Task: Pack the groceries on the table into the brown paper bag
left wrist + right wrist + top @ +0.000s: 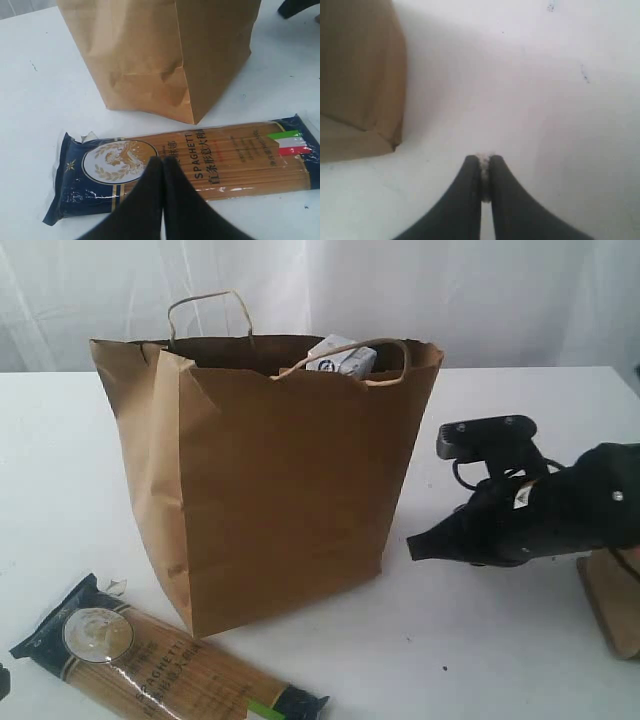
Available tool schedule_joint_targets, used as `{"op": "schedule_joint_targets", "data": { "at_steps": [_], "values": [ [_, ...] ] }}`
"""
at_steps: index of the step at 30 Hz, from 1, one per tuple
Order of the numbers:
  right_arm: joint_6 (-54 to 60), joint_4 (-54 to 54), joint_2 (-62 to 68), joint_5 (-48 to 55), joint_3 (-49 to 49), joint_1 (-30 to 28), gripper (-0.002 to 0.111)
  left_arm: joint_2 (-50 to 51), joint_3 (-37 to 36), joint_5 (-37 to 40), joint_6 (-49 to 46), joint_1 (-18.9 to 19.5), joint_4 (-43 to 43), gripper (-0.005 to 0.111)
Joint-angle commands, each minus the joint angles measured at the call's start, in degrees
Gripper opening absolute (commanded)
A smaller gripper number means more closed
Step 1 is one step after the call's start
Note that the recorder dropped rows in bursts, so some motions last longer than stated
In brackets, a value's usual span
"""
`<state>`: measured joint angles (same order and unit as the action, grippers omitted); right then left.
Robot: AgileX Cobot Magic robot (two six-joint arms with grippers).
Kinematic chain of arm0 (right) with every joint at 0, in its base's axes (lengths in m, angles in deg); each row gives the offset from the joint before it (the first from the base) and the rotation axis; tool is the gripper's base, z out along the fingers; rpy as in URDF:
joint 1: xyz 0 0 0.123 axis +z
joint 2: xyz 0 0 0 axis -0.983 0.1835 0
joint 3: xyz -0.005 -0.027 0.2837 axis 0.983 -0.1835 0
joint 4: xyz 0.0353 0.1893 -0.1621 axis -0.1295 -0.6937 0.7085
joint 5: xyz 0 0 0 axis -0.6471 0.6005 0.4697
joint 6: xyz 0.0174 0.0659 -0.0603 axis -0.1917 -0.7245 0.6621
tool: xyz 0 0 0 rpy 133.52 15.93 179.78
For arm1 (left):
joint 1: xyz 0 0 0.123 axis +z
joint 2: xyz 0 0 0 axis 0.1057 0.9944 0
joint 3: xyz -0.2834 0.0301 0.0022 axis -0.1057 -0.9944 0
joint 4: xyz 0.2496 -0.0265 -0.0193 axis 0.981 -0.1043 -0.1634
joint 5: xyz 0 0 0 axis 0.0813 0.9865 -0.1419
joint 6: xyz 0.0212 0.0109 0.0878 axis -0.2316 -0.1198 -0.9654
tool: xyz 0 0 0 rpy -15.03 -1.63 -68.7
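Spaghetti pack (pixel 160 665) lies flat on the white surface (pixel 480 660) just in front of the brown paper bag (pixel 280 490), by its near corner, not yet packed. Being long, it will probably need standing on end to fit. The left end effector (pixel 162 161) hangs over the pack's crest end, jaws pressed together and holding nothing, so they would have to part before any grasp. To the bag's right, low over bare surface, the right end effector (pixel 481 164) points toward the bag's side wall, likewise closed and empty. The bag stands upright with its mouth open, ready for loading. Inside, up at its rim, a small white-blue carton (pixel 342 357) shows, apparently resting on contents that cannot be seen.
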<state>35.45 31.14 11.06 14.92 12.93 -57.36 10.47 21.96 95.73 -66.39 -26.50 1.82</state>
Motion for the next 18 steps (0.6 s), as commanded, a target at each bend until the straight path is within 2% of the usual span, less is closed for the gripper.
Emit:
{"op": "schedule_joint_targets", "data": {
  "at_steps": [1, 11, 18],
  "values": [
    [0.58, -0.05, -10.23, 1.6, -3.86, 0.14, 0.0, -0.47, -0.22, -0.02, 0.28, -0.17, -0.32, 0.0],
    [3.81, 0.07, -34.99, 3.96, -5.34, 0.14, 0.0, -0.47, -0.22, -0.02, 0.28, -0.17, -0.32, 0.0],
    [4.5, 0.07, -40.14, 3.96, -0.08, 0.14, 0.0, -0.47, -0.22, -0.02, 0.28, -0.17, -0.32, 0.0]
  ]
}}
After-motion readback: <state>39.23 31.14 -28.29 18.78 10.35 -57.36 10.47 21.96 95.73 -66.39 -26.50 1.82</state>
